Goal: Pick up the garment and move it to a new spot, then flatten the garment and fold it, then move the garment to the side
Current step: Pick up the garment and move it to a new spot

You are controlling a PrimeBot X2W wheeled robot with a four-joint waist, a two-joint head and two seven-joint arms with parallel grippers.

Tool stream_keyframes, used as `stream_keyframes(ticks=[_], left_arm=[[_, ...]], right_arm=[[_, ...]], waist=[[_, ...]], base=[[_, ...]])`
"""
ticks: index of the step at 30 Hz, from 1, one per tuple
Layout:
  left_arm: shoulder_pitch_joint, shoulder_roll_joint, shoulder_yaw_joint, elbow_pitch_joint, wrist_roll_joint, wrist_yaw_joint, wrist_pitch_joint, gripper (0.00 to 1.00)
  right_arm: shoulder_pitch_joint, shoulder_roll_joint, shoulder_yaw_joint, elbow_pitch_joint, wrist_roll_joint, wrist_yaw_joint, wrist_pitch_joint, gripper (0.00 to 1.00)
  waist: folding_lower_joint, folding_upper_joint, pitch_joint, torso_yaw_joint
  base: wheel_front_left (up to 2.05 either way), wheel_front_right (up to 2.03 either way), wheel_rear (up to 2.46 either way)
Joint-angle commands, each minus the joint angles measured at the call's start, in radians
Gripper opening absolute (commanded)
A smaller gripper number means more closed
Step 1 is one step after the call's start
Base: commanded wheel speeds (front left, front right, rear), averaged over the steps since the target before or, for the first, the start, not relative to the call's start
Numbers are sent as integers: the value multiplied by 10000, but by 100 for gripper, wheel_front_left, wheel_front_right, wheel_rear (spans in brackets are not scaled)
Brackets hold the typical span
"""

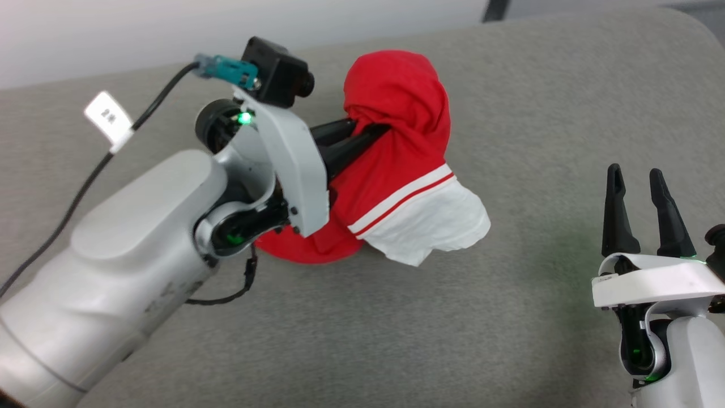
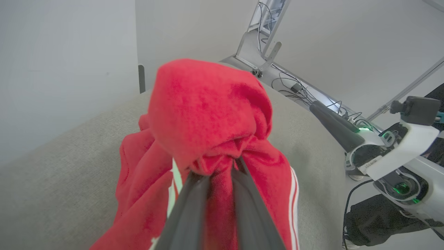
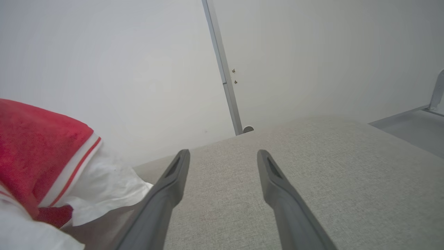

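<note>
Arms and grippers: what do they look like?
The left arm and right arm: pale grey shells, green lights. The left gripper and right gripper each have two long dark fingers. A black cable with a white tag runs to a teal plug by the left wrist's black camera.

Grey woven surface (image 1: 430,340) below pale walls (image 3: 104,52); a slim metal post (image 3: 223,69); cables (image 2: 295,85), perhaps on the floor.
</note>
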Motion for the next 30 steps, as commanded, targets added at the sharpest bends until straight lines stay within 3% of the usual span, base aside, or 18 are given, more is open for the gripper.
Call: stream_keyframes(ticks=[1,5,16,30], left_arm=[[-134,-123,-146,289,-139,-29,56,0],[-431,-460,-558,1447,-330,-29,89,0],[-1099,-545,-1804,4175,-13,-28,-160,0],[-546,-755,-2434,4893,495,-6,658,0]], right_arm=[[-120,73,-37,-54,92,38,-6,100],[-263,169,-129,-154,240,38,-6,100],[-480,194,216,-313,1070,38,-6,100],[-678,192,556,-401,1276,38,-6,100]], waist=[[0,0,746,-885],[0,0,1147,-1430],[0,0,1771,-2350],[0,0,1974,-2533]], base=[[0,0,0],[0,0,0],[0,0,0],[0,0,0]])
